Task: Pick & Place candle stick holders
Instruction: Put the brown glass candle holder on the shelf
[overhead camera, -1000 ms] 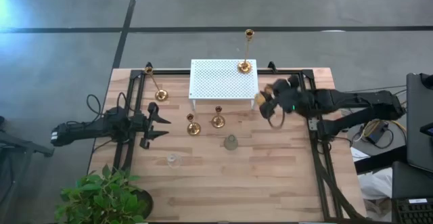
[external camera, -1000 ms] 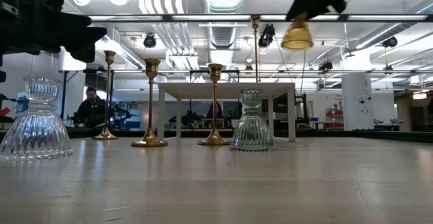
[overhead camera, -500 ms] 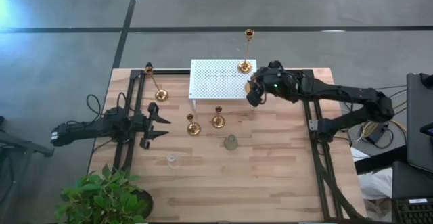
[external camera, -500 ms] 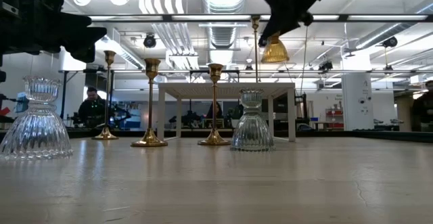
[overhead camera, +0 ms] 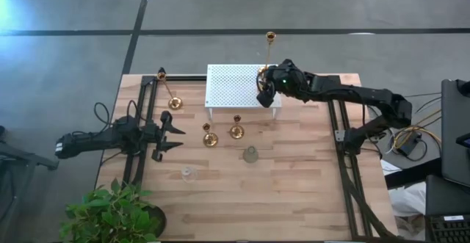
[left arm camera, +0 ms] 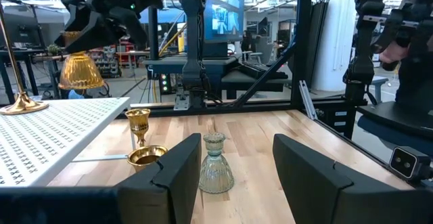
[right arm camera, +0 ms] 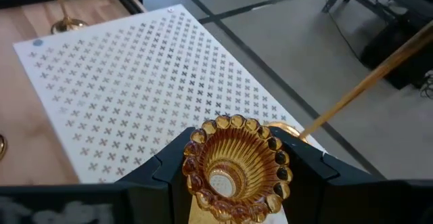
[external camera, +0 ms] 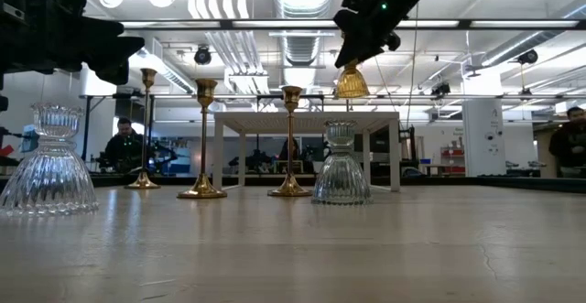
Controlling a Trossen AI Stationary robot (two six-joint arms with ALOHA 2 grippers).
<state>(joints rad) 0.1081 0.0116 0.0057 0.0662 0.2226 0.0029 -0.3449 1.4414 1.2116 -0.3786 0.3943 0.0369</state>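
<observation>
I have the right gripper (right arm camera: pixel 233 176) closed on the amber glass holder (right arm camera: pixel 234 158), its two fingers (right arm camera: pixel 169 173) clamped on either side of the fluted cup, and it hangs in the air over the near right corner of the white perforated stand (overhead camera: pixel 239 85). Below and just beyond the fingers is bare stand top; one tall brass stick (overhead camera: pixel 269 54) already stands on the stand's far right corner, close beside my load. I judge this is the carry-and-place step for the amber holder. The next move calls for lowering it straight down until its base meets the stand, keeping clear of that tall stick, then spreading the fingers. The left gripper (overhead camera: pixel 175 134) waits over the left side of the wooden surface (overhead camera: pixel 294 191) with its fingers apart and nothing between them; ahead of them sit the grey-green glass holder (left arm camera: pixel 214 164) and the two short brass holders (overhead camera: pixel 222 133).
</observation>
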